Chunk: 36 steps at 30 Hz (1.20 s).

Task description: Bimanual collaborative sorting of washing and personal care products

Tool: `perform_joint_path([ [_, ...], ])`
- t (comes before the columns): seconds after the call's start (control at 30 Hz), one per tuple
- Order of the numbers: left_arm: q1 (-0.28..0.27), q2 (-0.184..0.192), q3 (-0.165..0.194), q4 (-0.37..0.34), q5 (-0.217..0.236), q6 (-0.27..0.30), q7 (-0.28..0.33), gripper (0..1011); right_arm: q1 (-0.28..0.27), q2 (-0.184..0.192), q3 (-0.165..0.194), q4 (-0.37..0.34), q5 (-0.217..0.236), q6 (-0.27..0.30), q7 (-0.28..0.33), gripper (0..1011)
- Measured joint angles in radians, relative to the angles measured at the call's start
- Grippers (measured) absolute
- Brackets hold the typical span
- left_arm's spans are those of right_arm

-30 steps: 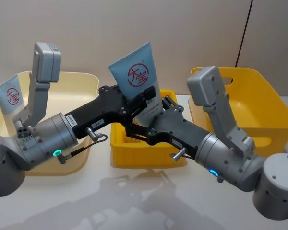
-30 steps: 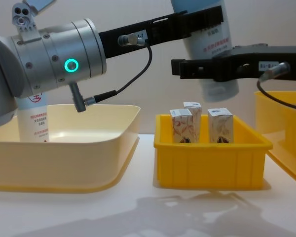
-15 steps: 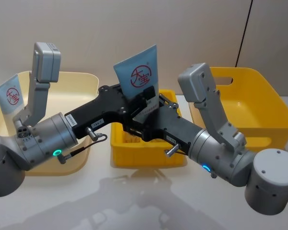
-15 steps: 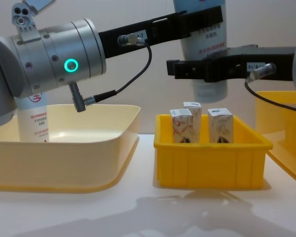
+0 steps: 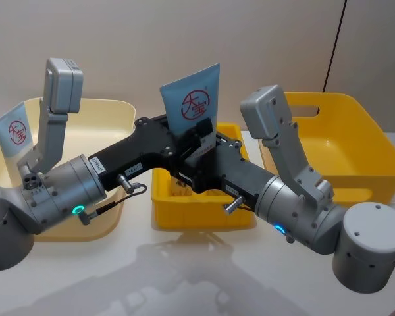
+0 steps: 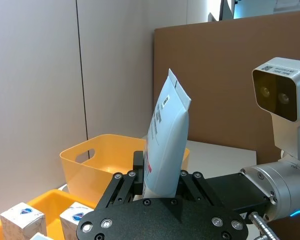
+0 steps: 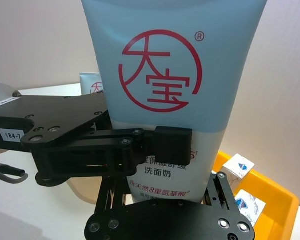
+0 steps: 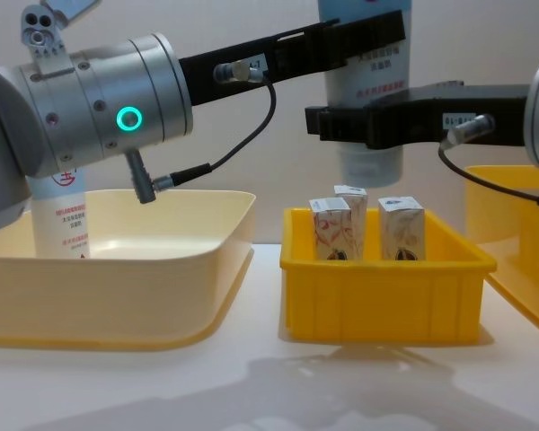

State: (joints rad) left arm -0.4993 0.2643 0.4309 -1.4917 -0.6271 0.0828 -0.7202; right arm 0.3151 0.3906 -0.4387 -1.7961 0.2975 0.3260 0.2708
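Head view, centre of frame: we log one held tube [image 5: 192, 104], pale blue with a red round logo. It is upright, flat crimped end up, raised above the small yellow bin [image 5: 204, 217].

Left gripper [image 5: 191, 137]: it reaches in from the lower left of the head view and is clamped on the held tube just under the logo. The right wrist view shows one of its black pads pressed across the tube between the logo and the red print.

Right gripper [image 8: 364, 126]: in the chest view, upper right, it crosses the same tube lower down, beneath the left gripper and above the cap end. We cannot tell whether it grips the tube or merely sits around it.

Cartons [image 8: 352, 224]: we count three, white with orange-red swirls, standing upright in the small yellow bin at centre right of the chest view. The held tube's cap end shows just above their tops.

Second tube [image 5: 13, 131]: it stands upright at the far left of the head view, inside the cream bin [image 5: 112, 108].

Large yellow bin [image 5: 355, 131]: it has a handle slot and sits at the right of the head view, near the small yellow bin.

Table [image 5: 184, 283]: it is white and bears all three bins.
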Motion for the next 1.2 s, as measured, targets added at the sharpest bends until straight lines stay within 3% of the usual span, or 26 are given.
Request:
perform_joint_path([
  [0.33, 0.0, 0.0, 0.001, 0.0, 0.0, 0.0, -0.001, 318, 0.003, -0.003, -0.002, 0.003, -0.002, 0.001, 0.0, 615],
  [1.07, 0.0, 0.0, 0.001, 0.0, 0.0, 0.0, -0.002, 990, 0.004, -0.005, -0.002, 0.005, -0.004, 0.001, 0.0, 534],
  [1.2, 0.0, 0.0, 0.0, 0.0, 0.0, 0.0, -0.002, 1003, 0.003, -0.005, 0.0, 0.005, -0.005, 0.001, 0.0, 534],
])
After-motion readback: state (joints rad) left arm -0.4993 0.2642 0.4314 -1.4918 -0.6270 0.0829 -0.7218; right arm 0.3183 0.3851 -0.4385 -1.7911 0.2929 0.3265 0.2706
